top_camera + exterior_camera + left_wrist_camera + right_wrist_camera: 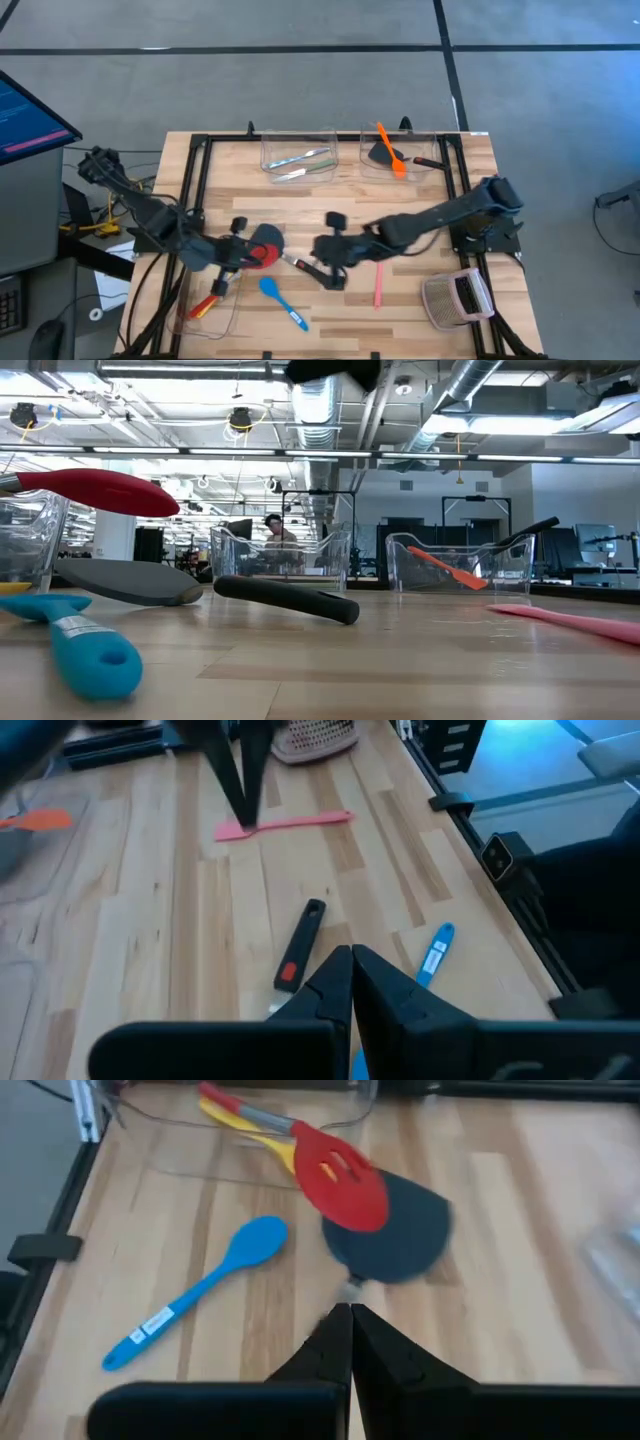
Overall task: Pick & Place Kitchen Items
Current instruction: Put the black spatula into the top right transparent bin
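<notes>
Blue spoon (75, 640) lying foremost, red slotted spatula (262, 256) overlapping black turner (395, 1240) between clenched, empty left gripper (236, 252) and right gripper (322, 247), risking snagging both utensils together when grasping.

Left gripper (351, 960) fingers pressed together over wood table (150, 920). Black handle (301, 944) just ahead, blue spoon (432, 956) beside, pink spatula (285, 823) farther off.
</notes>
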